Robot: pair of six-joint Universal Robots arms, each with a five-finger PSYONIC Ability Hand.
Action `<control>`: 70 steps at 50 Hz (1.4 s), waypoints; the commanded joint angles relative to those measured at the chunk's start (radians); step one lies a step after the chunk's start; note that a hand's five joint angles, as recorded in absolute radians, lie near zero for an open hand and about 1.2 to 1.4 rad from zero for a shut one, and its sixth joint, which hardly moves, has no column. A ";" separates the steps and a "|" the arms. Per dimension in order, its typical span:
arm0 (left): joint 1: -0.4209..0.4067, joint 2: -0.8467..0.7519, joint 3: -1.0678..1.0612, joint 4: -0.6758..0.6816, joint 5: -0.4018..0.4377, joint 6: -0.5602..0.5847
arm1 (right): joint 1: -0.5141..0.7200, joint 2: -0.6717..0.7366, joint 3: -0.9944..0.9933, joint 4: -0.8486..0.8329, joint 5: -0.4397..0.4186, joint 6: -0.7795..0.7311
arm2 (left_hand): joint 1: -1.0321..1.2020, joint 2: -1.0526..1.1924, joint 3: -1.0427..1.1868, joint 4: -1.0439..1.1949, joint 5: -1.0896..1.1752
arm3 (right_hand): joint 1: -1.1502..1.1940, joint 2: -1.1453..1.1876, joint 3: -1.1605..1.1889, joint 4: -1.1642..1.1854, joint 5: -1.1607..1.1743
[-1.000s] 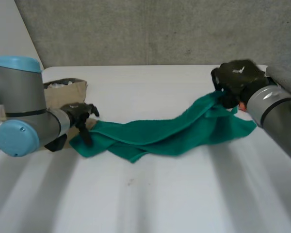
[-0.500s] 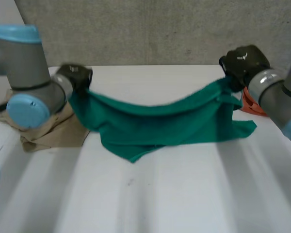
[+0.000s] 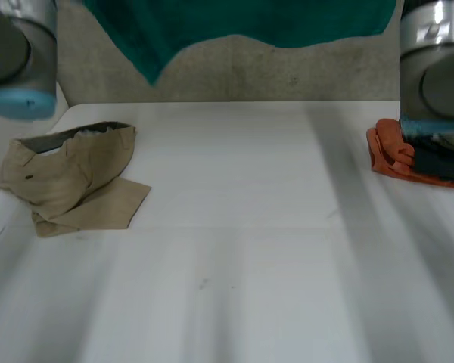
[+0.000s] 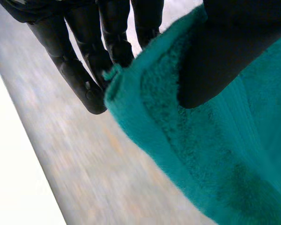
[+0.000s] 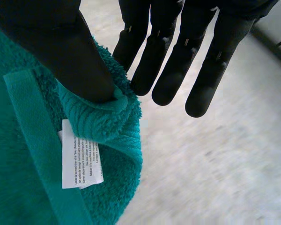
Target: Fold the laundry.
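**Teal towel [image 3: 242, 23] held spread in the air between both hands, well above the white table [image 3: 234, 272].**

The left hand [image 4: 107, 33] clamps one end of the towel's upper edge between its thumb and straight fingers. The right hand [image 5: 178, 56] pinches the other end in the same way, just beside a white care label [image 5: 79, 157]. The cloth hangs between the arms, with one lower corner drooping toward the left-arm side. By this showing the towel is at its opening step: stretched out, with no fold made and not yet laid flat. Tan trousers [image 3: 72, 178] lie rumpled on the table's left and an orange cloth [image 3: 393, 155] lies bunched on its right, both seemingly left to do.
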 commanded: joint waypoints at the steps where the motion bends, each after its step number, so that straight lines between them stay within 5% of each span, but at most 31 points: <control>1: 0.010 -0.011 -0.280 -0.009 0.023 0.006 | -0.010 0.000 0.215 0.186 -0.111 -0.001 | 0.231 0.199 0.208 0.199 0.233 | 0.287 0.218 0.203 0.197 0.228; 10: 0.032 -0.060 -0.496 -0.018 0.103 0.031 | -0.021 0.088 0.372 0.366 -0.158 -0.033 | 0.231 0.199 0.208 0.199 0.233 | 0.287 0.218 0.203 0.197 0.228; 16: 0.049 -0.023 -0.564 -0.052 0.120 0.040 | -0.041 0.109 0.366 0.484 -0.148 -0.036 | 0.231 0.199 0.208 0.199 0.233 | -0.379 -0.448 -0.463 -0.469 -0.438; 22: 0.058 0.049 -0.601 -0.076 0.131 0.036 | -0.052 0.060 0.367 0.573 -0.090 0.092 | 0.231 0.199 0.208 0.199 0.233 | -0.626 -0.695 -0.710 -0.716 -0.685; 41: 0.041 0.172 -0.570 -0.119 0.137 0.023 | -0.053 -0.015 0.479 0.725 -0.025 0.556 | 0.231 0.199 0.208 0.199 0.233 | -0.697 -0.765 -0.780 -0.786 -0.756; 50: -0.005 0.238 -0.463 -0.197 0.134 -0.024 | 0.042 0.051 0.432 0.682 0.073 0.552 | 0.231 0.199 0.208 0.199 0.233 | -0.923 -0.991 -1.007 -1.013 -0.982; 70: -0.135 0.267 -0.073 -0.464 0.079 -0.101 | 0.211 0.264 0.237 0.503 0.317 0.513 | 0.231 0.199 0.208 0.199 0.233 | -0.871 -0.939 -0.954 -0.960 -0.929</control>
